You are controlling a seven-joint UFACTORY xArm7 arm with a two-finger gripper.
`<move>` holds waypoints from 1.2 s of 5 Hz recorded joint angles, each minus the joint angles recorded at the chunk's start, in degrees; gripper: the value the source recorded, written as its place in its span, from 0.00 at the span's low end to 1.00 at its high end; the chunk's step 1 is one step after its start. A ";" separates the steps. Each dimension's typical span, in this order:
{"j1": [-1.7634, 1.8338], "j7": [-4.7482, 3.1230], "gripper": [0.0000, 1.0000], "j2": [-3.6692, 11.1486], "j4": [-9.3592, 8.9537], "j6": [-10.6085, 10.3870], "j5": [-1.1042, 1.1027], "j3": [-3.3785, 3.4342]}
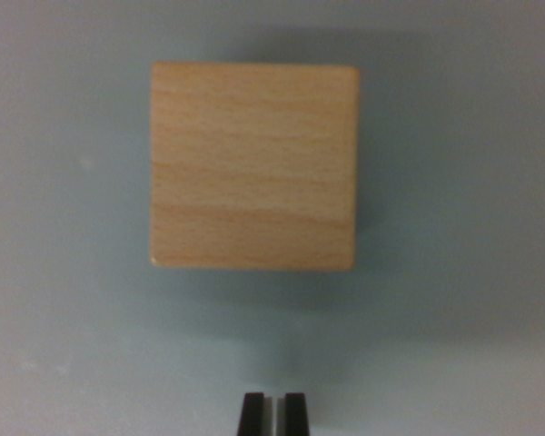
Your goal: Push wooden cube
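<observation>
Wooden cube (254, 166): flat on the grey worktop (64, 272), centre frame | gripper (272, 413): just below it, apart from it, jaws nearly together | step, I judge: approach; next I advance squarely into its near face.

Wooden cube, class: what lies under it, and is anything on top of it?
The wooden cube rests on a plain grey-blue surface. Nothing sits on top. The patch directly beneath it is covered. The gripper is below it in the wrist view, apart.
</observation>
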 joint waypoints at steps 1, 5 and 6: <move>0.00 0.00 0.00 0.00 0.00 0.00 0.00 0.00; 0.00 -0.01 0.00 0.04 -0.13 -0.17 0.00 0.00; 0.00 -0.01 1.00 0.04 -0.13 -0.17 0.00 0.00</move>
